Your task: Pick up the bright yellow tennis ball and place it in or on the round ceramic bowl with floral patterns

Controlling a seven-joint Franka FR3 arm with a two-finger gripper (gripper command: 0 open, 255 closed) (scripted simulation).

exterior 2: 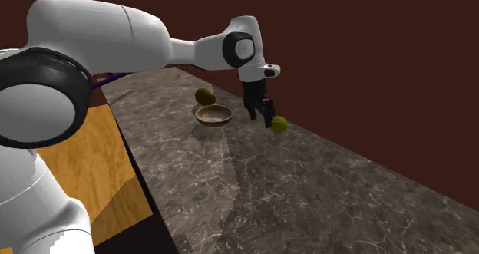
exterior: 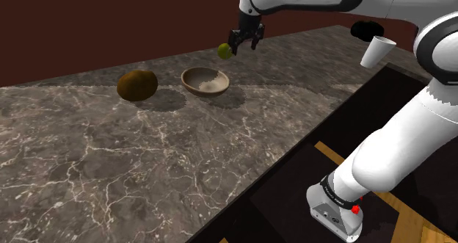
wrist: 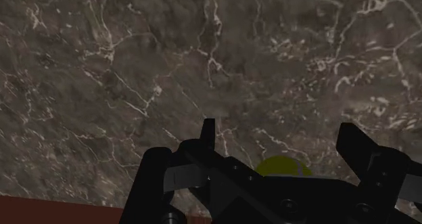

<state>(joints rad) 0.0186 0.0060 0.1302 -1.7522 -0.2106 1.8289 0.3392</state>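
Above the marble counter [exterior: 147,153], gripper [exterior: 244,47] spread open, grasping nothing, yellow-green tennis ball [exterior: 224,51] just beside it

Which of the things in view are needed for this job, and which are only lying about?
Needed for the job:
- yellow-green tennis ball
- tan bowl
- gripper, jaws open, close to the ball

Only lying about:
- brown round object, beside the bowl
- white cup
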